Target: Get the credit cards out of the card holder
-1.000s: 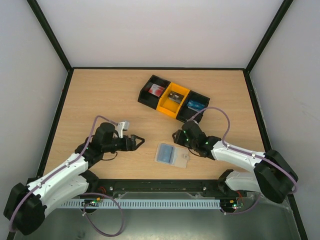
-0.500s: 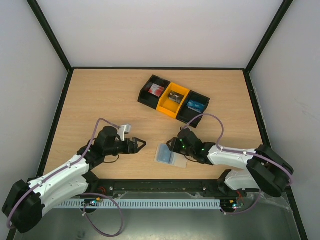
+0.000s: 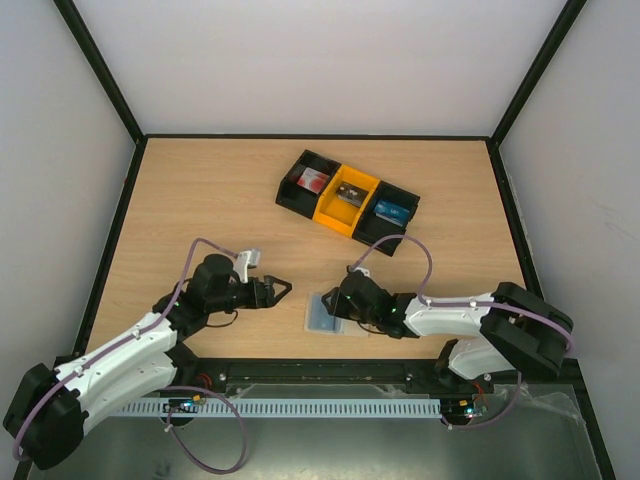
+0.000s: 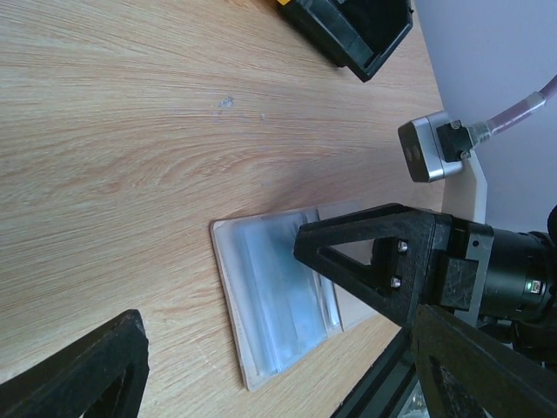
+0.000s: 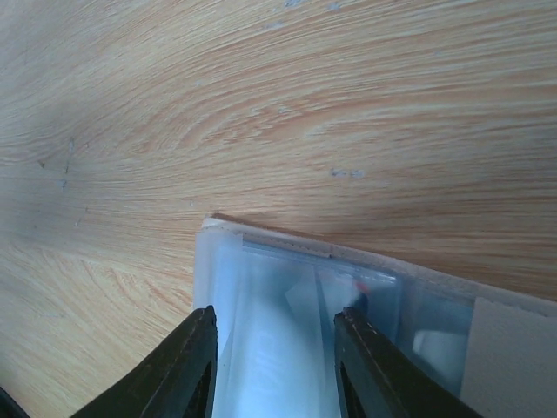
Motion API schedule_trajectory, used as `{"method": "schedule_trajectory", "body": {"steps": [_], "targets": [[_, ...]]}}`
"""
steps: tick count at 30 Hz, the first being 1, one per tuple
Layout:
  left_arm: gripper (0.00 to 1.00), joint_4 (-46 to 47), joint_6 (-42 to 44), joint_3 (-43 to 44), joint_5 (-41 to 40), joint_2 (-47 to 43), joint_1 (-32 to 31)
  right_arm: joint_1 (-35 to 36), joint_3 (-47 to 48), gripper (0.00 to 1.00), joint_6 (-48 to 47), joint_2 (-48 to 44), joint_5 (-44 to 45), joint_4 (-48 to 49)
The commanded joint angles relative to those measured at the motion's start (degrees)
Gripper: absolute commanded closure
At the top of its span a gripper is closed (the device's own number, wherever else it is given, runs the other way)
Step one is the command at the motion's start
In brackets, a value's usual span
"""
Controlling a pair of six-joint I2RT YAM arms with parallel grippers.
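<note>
The card holder point(image 3: 318, 313) is a translucent pale blue sleeve lying flat on the table near the front edge. It also shows in the left wrist view point(image 4: 270, 305) and in the right wrist view point(image 5: 287, 287). My right gripper point(image 3: 336, 303) is open and low over the holder's left part, its fingertips point(image 5: 202, 324) standing on or just above the sleeve; I cannot tell which. A small red corner of a credit card point(image 5: 359, 286) shows through the sleeve by the right finger. My left gripper point(image 3: 281, 290) is open and empty, a short way left of the holder and pointing at it.
A black-and-yellow three-compartment tray point(image 3: 300, 163) stands behind the holder at the table's middle, with a small item in each compartment. Its black corner shows in the left wrist view point(image 4: 365, 39). The table's front edge runs close to the holder.
My right gripper has moved left and toward the front edge, from beside the tray to over the holder. The holder has slid slightly left. My left gripper has barely moved.
</note>
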Motion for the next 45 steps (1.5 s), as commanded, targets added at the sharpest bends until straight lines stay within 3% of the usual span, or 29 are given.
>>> {"method": "schedule_trajectory", "body": {"steps": [1, 9, 18, 30, 37, 45], "targets": [[0.17, 2.16, -0.46, -1.49, 0.34, -0.39, -0.34, 1.95, 0.31, 0.62, 1.01, 2.58, 0.35, 1.4], [0.19, 3.79, -1.49, -2.81, 1.2, -0.33, -0.36, 3.55, 3.27, 0.63, 0.32, 4.89, -0.52, 1.0], [0.24, 5.51, -3.07, -3.41, 0.92, -0.21, -2.15, 3.58, 3.01, 0.64, -2.86, -1.25, 1.83, -7.36], [0.29, 13.04, -8.26, -6.03, 2.46, 3.18, -3.12, 3.72, -0.65, 0.67, -2.14, -0.18, -2.23, -3.37], [0.31, 12.22, -8.17, -6.5, 1.07, 2.23, -3.41, 6.12, 0.9, 0.76, 0.22, 5.19, -3.42, 0.9], [0.33, 11.72, -8.0, -7.13, 0.77, 2.13, -3.63, 7.94, -0.54, 0.96, 6.68, 8.49, -1.69, 8.94]]}}
